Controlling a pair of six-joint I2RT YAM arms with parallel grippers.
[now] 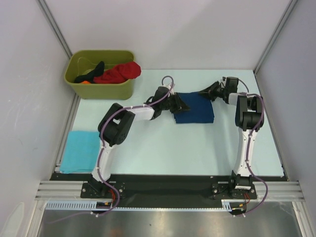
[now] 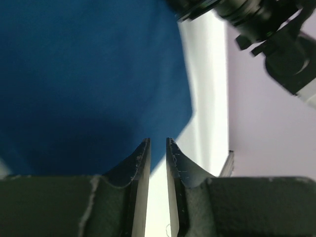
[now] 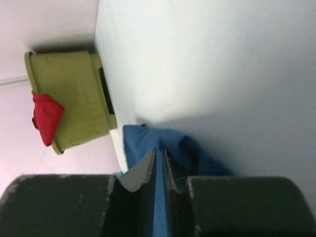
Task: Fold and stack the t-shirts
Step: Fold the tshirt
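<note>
Your navy t-shirt [image 1: 196,109] lies folded into a rough rectangle near the middle of the desk [image 1: 197,148]. Its long axis runs left to right, slightly skewed, and no print shows on its upper face.

Your right pincer [image 3: 159,150] is at the shirt's far right corner. It is clamped on the cloth, with blue fabric filling the slit between its jaws.

Your left pincer [image 2: 157,142] is at the shirt's left edge. Its jaws are drawn close with only a thin gap. Pale desk shows through the gap and blue cloth lies just past the tips, so you cannot tell whether it has caught any fabric.

The turquoise t-shirt [image 1: 80,150] lies folded flat at the desk's left edge, its long axis running near to far.

The olive bin [image 1: 101,88] at the far left corner holds a crumpled red t-shirt [image 1: 121,73] and a black t-shirt [image 1: 94,69].
</note>
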